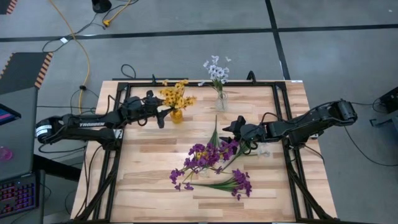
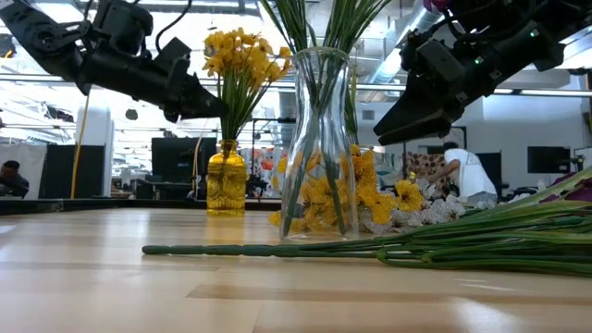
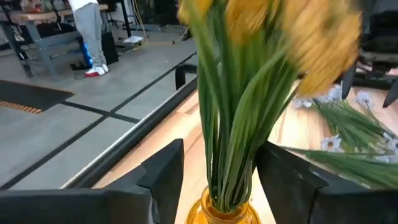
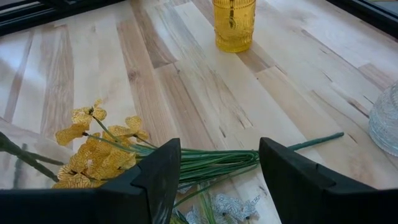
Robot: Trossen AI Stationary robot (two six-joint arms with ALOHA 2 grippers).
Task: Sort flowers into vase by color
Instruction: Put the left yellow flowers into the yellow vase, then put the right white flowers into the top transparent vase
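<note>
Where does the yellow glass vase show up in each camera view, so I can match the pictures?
High view: the yellow vase stands left of centre, at the left end effector.
Low view: left of centre, to the left of the clear vase.
Left wrist view: only its mouth, bottom centre, between the open fingers.
Right wrist view: top centre.
Shared landmark: its yellow flowers, except in the right wrist view.

Wooden tabletop [image 1: 149, 180]: yellow vase [image 1: 176, 116] upper left of centre; clear vase [image 1: 221, 101] upper centre; loose purple flowers [image 1: 208, 165] centre, lying flat.
</note>
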